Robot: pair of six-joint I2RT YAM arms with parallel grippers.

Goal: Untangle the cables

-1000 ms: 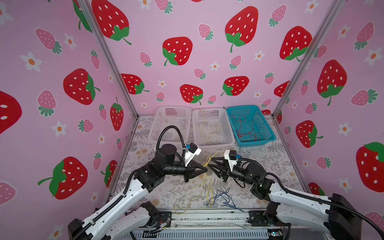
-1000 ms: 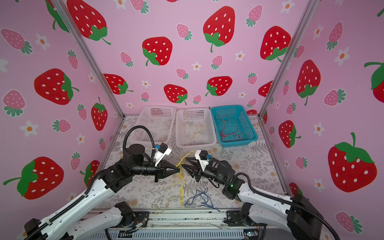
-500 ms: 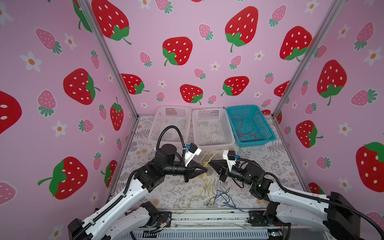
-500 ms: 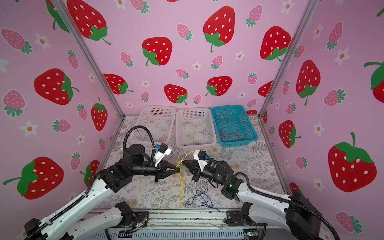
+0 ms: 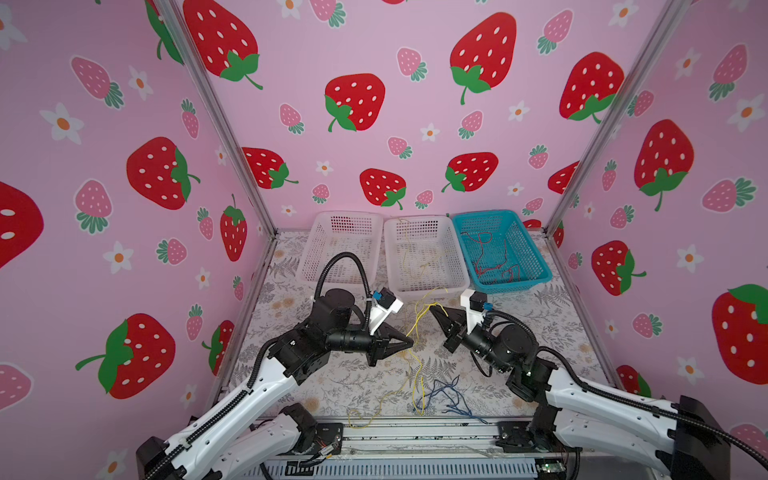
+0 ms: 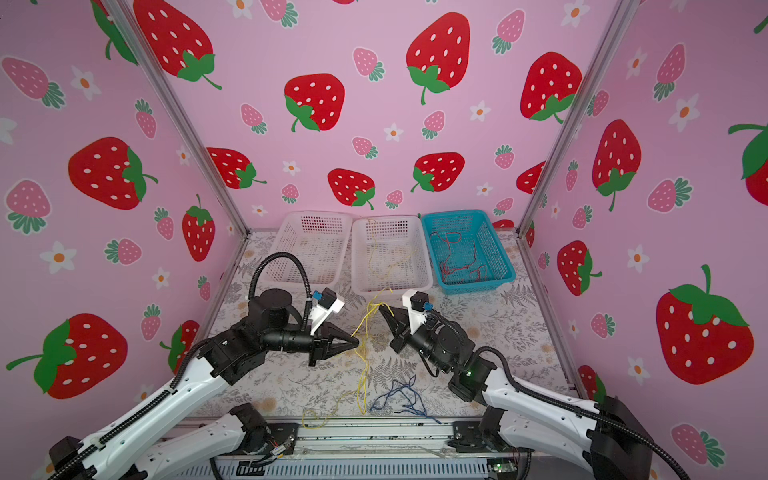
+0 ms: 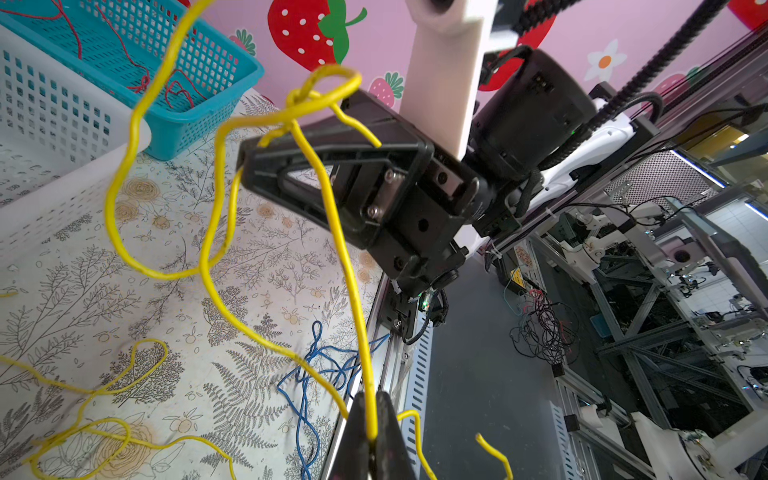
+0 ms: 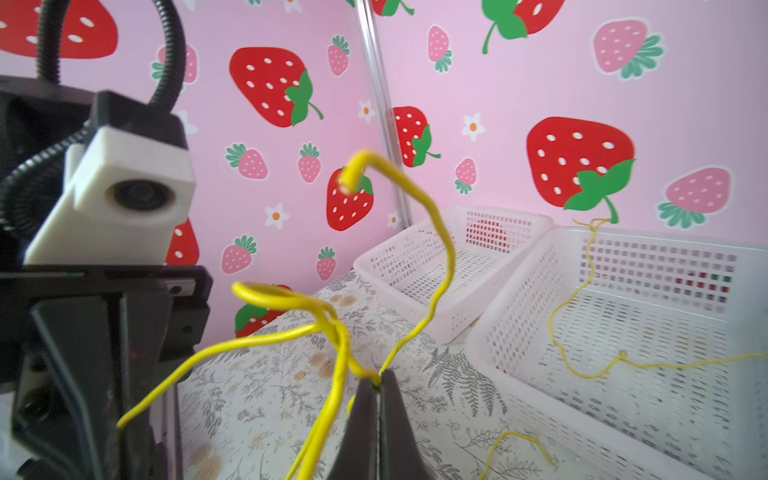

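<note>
A tangled yellow cable hangs between my two grippers above the floral mat, and its lower loops trail down to the front edge. My left gripper is shut on one strand of it. My right gripper is shut on the same yellow cable just below a knot. That knot also shows in the left wrist view. A dark blue cable lies loose on the mat near the front, touched by neither gripper.
Three baskets stand along the back wall: a white one on the left, a middle white one holding a yellow cable, and a teal one holding red cables. A metal rail runs along the front.
My right gripper was open a second ago and has shut on the yellow cable, then drawn it up and toward the baskets. The left gripper has held its grip in place.
</note>
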